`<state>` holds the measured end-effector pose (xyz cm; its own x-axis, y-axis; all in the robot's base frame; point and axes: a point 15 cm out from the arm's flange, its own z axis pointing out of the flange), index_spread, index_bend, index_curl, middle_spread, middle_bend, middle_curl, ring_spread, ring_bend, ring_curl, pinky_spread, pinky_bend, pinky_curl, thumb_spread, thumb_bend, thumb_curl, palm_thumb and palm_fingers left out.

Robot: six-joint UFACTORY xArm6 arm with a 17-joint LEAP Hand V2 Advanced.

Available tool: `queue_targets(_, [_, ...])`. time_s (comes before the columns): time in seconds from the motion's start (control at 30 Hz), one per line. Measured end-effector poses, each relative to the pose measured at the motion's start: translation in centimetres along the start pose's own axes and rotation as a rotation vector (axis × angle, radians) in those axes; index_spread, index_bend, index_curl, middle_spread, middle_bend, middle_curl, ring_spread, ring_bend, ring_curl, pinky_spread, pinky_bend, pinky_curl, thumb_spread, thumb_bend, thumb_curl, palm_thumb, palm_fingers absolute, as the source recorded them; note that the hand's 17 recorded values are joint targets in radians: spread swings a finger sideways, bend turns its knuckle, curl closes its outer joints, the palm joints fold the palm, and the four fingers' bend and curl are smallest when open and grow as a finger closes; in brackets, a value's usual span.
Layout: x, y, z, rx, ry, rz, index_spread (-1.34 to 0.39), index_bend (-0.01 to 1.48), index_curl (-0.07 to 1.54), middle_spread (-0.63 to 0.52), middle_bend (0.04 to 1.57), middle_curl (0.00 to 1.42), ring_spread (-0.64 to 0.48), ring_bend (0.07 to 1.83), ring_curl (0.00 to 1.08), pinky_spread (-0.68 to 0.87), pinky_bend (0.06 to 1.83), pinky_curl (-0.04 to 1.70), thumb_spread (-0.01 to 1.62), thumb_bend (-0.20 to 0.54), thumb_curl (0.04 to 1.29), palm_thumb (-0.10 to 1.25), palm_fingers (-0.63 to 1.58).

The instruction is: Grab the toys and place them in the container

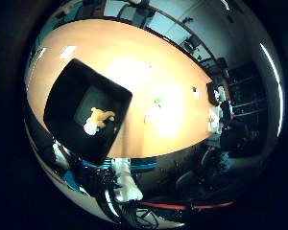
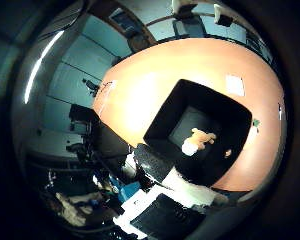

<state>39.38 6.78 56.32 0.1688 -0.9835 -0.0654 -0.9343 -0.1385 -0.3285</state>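
Note:
A black container [image 1: 72, 96] stands on the orange table [image 1: 134, 67]. A yellow toy [image 1: 98, 119] lies inside it on the floor of the container. The right thumb side palm view shows the same yellow toy [image 2: 200, 135] and a small light thing [image 2: 227, 153] beside it in the container [image 2: 180, 110]. A small green toy [image 1: 158, 100] lies on the table away from the container. My hand [image 2: 175, 190] is high above the container's near side, with its white and black fingers [image 1: 125, 182] relaxed at the view's edge.
A small white thing [image 1: 194, 93] lies on the table past the green toy. A white sheet [image 2: 233, 85] lies on the table beyond the container. Chairs and desks [image 1: 230, 105] stand around the table's far edge.

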Motion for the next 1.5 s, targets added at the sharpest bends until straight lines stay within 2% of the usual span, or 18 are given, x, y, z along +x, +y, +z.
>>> queue_targets(0.33, [18.6,2.4,0.5,-0.029,0.124,0.267,-0.29,0.18,0.37,-0.07,0.39,0.34,0.05,0.6,0.21,0.51,0.43,0.39,1.07,-0.024,0.26,0.39,0.43])
queue_targets(0.6, [28.9,5.8,7.1,-0.179,0.114,0.486,-0.2,0.17,0.34,0.03,0.34,0.34,0.09,0.59,0.2,0.5,0.46,0.35,1.09,-0.025,0.26,0.38,0.34])
queue_targets(0.8, [32.1,7.3,13.1,-0.289,0.096,0.633,-0.13,0.18,0.34,0.16,0.29,0.33,0.2,0.52,0.18,0.5,0.43,0.32,1.09,-0.032,0.24,0.3,0.26])
queue_targets(0.97, [34.0,8.1,17.8,-0.361,0.15,0.746,-0.07,0.18,0.34,0.23,0.25,0.33,0.27,0.43,0.17,0.51,0.41,0.3,1.05,-0.035,0.24,0.19,0.22])
queue_targets(1.23, [34.0,8.5,27.5,-0.486,0.235,0.856,-0.01,0.19,0.36,0.27,0.18,0.31,0.33,0.27,0.16,0.53,0.39,0.29,0.99,-0.028,0.25,0.13,0.18])
queue_targets(1.5, [34.6,10.2,34.5,-0.587,0.316,0.883,0.0,0.19,0.37,0.28,0.18,0.29,0.35,0.21,0.18,0.53,0.38,0.29,0.98,-0.026,0.26,0.13,0.18])
